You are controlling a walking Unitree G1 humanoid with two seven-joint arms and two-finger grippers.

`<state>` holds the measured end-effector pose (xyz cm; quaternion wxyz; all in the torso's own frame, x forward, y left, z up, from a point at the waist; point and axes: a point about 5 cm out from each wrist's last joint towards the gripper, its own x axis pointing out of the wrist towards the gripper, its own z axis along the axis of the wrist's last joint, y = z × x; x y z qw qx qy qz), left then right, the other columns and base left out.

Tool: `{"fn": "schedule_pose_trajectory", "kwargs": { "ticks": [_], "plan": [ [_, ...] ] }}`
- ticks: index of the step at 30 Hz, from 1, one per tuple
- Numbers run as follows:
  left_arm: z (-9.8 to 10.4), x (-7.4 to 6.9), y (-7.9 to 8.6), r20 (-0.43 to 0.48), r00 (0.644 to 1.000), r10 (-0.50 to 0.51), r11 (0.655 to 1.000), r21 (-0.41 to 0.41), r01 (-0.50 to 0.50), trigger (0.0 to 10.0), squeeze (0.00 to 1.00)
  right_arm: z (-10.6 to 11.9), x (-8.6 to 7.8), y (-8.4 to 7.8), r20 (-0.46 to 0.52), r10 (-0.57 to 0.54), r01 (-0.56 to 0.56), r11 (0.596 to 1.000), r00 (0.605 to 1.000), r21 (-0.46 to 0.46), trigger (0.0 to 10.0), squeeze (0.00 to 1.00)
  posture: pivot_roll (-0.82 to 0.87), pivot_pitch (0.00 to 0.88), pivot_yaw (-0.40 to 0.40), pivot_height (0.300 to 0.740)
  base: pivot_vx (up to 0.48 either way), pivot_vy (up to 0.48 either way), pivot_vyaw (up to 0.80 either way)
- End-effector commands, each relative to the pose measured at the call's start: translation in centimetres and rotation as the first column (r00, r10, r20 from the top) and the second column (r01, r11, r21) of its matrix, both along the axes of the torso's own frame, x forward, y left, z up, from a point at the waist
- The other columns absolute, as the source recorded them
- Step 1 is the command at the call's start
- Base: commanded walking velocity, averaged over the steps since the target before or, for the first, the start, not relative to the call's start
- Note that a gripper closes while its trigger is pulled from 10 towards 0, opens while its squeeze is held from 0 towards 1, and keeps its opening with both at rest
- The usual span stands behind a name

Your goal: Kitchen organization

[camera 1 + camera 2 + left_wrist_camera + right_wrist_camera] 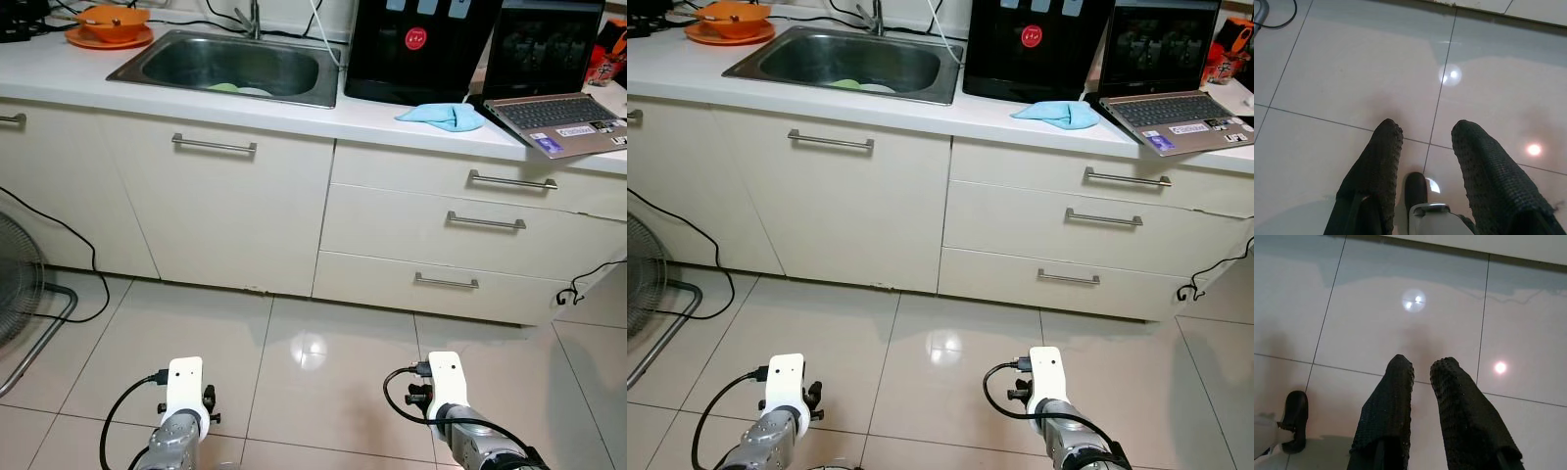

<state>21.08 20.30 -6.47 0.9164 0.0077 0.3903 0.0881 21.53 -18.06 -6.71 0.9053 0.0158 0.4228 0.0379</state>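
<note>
Below, both arms hang low over the glossy pale floor tiles [323, 343]: the left gripper [1425, 134] has its black fingers spread, the right gripper [1421, 366] a narrower gap, both holding nothing. Well ahead of the fingertips, across open tile, stands the white counter edge [294, 106] with the stainless steel sink [235, 67], crumpled blue cloth [443, 116] and open grey laptop [549, 98].
</note>
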Motion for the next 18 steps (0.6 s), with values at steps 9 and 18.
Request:
{"fn": "schedule_pose_trajectory", "kwargs": {
  "ticks": [9,18],
  "plan": [
    [-0.2,-0.1,-0.1,-0.039,0.999,-0.009,1.0,0.002,0.009,10.0,0.0,-0.8,-1.3,0.1,-0.054,0.022,-0.022,1.0,0.998,-0.004,10.0,0.0,0.04,0.013,-0.07,0.718,0.0,0.0,0.0],
    [-0.3,-0.2,-0.2,-0.074,0.997,-0.021,1.0,-0.017,0.02,10.0,0.0,-1.2,-2.0,0.1,-0.078,0.028,-0.029,1.0,0.997,-0.007,10.0,0.0,0.04,0.014,-0.071,0.718,0.0,0.0,0.0]
  ]
}}
